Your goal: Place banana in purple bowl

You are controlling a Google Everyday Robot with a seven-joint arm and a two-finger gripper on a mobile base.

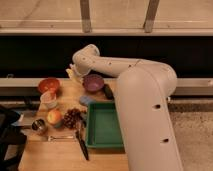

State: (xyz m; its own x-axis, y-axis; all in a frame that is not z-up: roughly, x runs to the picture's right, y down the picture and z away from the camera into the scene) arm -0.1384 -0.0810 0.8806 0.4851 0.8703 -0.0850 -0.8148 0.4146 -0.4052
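Note:
My gripper [74, 75] hangs from the white arm's wrist at the back left of the wooden table [55, 155], just left of the purple bowl [93, 82]. It is shut on the banana [70, 73], a small pale yellow piece that sticks out on the gripper's left side, well above the table. The purple bowl stands upright at the back middle and looks empty. The banana is left of the bowl's rim, not over it.
An orange-red bowl [48, 85] and a pale cup [48, 98] stand at the left. An apple [54, 117], grapes [72, 118], a metal cup [38, 125], a fork [56, 137] and a knife [81, 142] lie in front. A green tray [103, 126] is right of them. A dark object [108, 91] lies next to the purple bowl.

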